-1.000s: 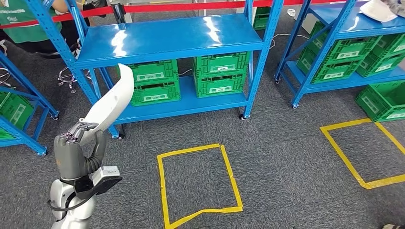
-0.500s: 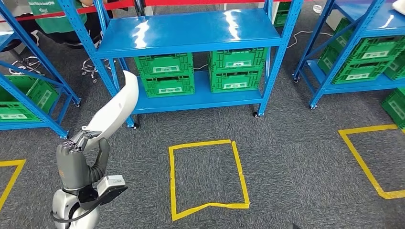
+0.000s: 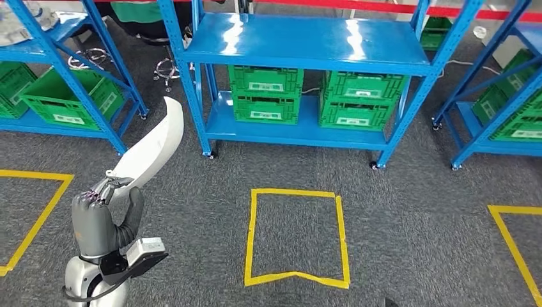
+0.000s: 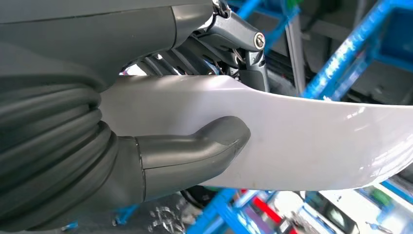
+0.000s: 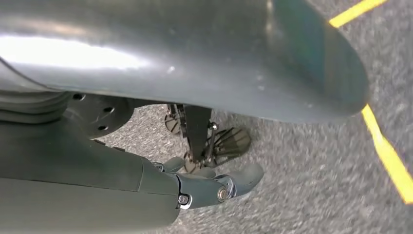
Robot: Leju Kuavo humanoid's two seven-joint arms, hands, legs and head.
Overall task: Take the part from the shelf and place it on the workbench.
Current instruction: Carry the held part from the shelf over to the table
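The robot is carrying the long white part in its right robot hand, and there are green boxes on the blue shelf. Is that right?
Not quite. The white part is in the left robot hand, as the head view shows; the left wrist view shows its thumb pressed on it too. The green boxes do sit on the blue shelf.

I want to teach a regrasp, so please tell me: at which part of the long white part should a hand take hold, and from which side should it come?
Probably the narrow lower end of the white part, where the left hand grips it now. The piece is thin and flat there, so the thumb presses one broad face and the fingers the other. Come from below, since the wide end curves upward.
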